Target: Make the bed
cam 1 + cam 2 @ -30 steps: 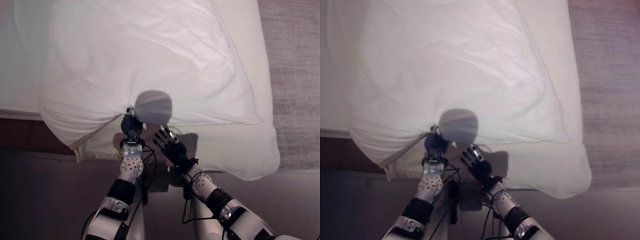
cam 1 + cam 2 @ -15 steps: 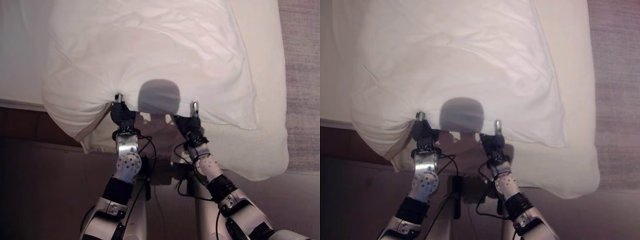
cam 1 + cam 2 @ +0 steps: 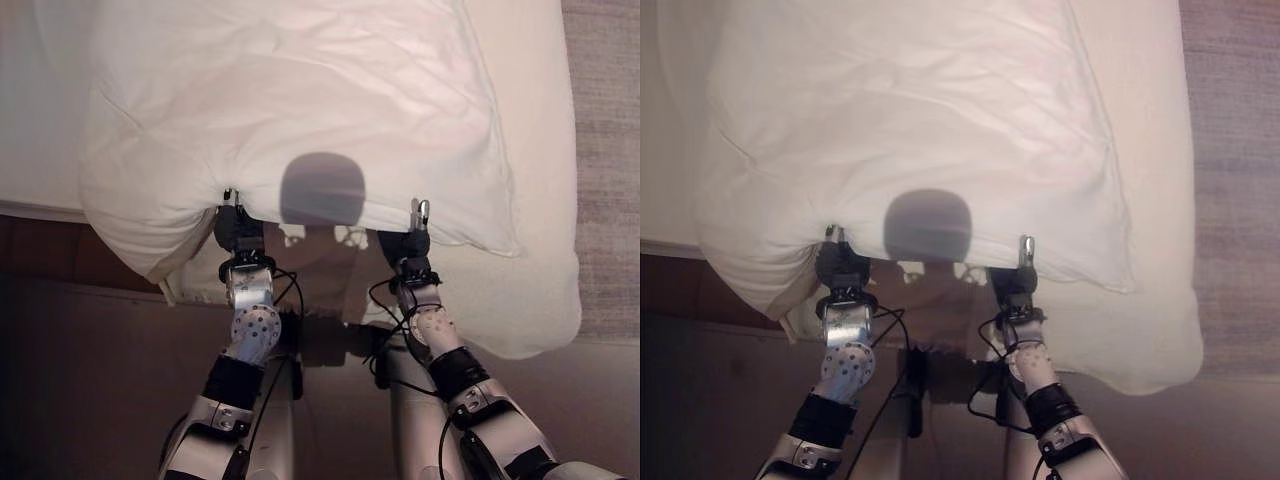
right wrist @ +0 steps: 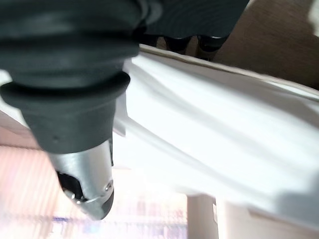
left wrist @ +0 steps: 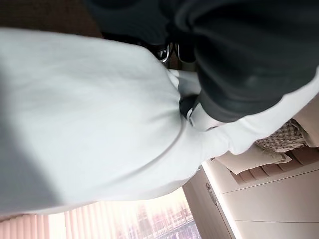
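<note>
Duvet: the white duvet [image 3: 300, 100] lies over the bed [image 3: 520, 290], its near hem lifted off the mattress edge at two points just in front of the robot.
Direction: the duvet stretches straight away from both hands; its long axis runs away from the robot, up the bed.
Left hand: the left hand [image 3: 238, 228] is at the hem near the bunched left corner, fingers curled and pinching the cloth, as the left wrist view shows.
Right hand: the right hand [image 3: 412, 240] is at the hem further right, one finger standing up at the edge; whether it grips the cloth I cannot tell.
Spacing: the hands are well apart, level, both equally near.
Next move: probably pulling or spreading the hem evenly.
</note>
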### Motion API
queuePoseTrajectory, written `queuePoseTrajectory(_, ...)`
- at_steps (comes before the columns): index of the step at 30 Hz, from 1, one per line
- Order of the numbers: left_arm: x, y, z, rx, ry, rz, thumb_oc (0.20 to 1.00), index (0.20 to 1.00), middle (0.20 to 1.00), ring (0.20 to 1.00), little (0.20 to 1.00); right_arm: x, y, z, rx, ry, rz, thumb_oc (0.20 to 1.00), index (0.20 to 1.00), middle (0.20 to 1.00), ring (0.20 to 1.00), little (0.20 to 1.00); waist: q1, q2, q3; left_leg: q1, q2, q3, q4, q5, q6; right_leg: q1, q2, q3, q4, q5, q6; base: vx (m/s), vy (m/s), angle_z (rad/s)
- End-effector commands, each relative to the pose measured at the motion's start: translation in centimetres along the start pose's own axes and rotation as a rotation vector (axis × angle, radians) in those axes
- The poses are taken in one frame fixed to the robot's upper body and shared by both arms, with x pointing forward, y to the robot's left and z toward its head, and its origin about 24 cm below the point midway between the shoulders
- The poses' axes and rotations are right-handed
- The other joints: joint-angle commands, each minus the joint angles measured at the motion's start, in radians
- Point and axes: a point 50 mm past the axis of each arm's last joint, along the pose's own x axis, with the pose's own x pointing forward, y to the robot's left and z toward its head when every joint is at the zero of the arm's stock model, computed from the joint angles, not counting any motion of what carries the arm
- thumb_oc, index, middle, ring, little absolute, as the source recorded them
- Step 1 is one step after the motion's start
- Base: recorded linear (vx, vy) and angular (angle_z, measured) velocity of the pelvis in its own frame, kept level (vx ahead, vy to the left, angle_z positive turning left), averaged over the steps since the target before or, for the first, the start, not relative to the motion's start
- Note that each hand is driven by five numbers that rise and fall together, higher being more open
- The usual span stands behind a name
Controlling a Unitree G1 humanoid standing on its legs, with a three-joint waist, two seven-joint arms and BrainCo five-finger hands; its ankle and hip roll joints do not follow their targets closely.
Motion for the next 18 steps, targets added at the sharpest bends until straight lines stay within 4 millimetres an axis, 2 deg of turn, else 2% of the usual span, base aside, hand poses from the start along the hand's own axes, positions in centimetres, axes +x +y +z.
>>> queuePoseTrajectory(1,0.3,-3.8,6.2,0.002,-0.341,-0.163,0.200,0.200,0.200,0.200,0.200,0.0,-0.8,6.6,-0.071,-0.256,-0.099,1.000,1.000,1.000,1.000,1.000,0.006,0.062,-0.106,-0.059,-0.039,-0.009,-0.030,0.044,0.031,0.012,0.012,-0.001,-0.048,0.076,0.038,0.00,0.000,0.00)
queuePoseTrajectory(2,0.3,-3.9,6.2,0.002,-0.341,-0.163,0.200,0.200,0.200,0.200,0.200,0.0,-0.8,6.7,-0.072,-0.257,-0.098,1.000,1.000,1.000,1.000,1.000,0.006,0.063,-0.106,-0.059,-0.039,-0.009,-0.031,0.045,0.031,0.011,0.012,-0.001,-0.048,0.076,0.038,0.00,0.000,0.00)
queuePoseTrajectory(4,0.5,-4.1,6.9,0.015,-0.388,-0.137,0.200,0.200,0.200,0.200,0.200,0.4,-1.1,9.1,-0.112,-0.320,-0.163,1.000,1.000,1.000,1.000,1.000,0.007,0.061,-0.113,-0.059,-0.039,-0.014,-0.037,0.049,0.028,0.010,0.015,-0.003,-0.050,0.076,0.039,0.01,-0.033,0.00)
queuePoseTrajectory(6,0.6,-4.3,7.0,0.017,-0.397,-0.129,0.200,0.200,0.200,0.200,0.200,0.8,-0.8,9.7,-0.131,-0.329,-0.174,1.000,1.000,1.000,1.000,1.000,0.008,0.062,-0.111,-0.058,-0.038,-0.013,-0.042,0.050,0.028,0.010,0.015,-0.002,-0.051,0.076,0.039,0.00,0.000,0.00)
queuePoseTrajectory(7,0.7,-4.4,7.6,0.020,-0.424,-0.130,0.200,0.200,0.200,0.200,0.200,0.9,-0.8,11.0,-0.160,-0.354,-0.205,1.000,1.000,1.000,1.000,1.000,0.007,0.059,-0.113,-0.057,-0.037,-0.012,-0.046,0.053,0.024,0.009,0.016,-0.003,-0.052,0.078,0.040,0.00,0.000,0.00)
queuePoseTrajectory(11,0.7,-4.4,8.4,0.033,-0.457,-0.111,0.200,0.200,0.200,0.200,0.200,1.4,0.1,13.6,-0.219,-0.400,-0.226,1.000,1.000,1.000,1.000,1.000,0.008,0.057,-0.107,-0.054,-0.032,-0.007,-0.048,0.055,0.023,0.006,0.017,0.000,-0.050,0.077,0.039,0.00,0.000,0.00)
queuePoseTrajectory(18,0.7,-4.3,8.8,0.038,-0.478,-0.086,0.200,0.200,0.200,0.200,0.200,1.6,0.7,14.5,-0.252,-0.414,-0.224,1.000,1.000,1.000,1.000,1.000,0.005,0.060,-0.101,-0.049,-0.028,0.001,-0.045,0.049,0.025,0.005,0.021,0.010,-0.048,0.076,0.037,0.01,0.000,-0.04)
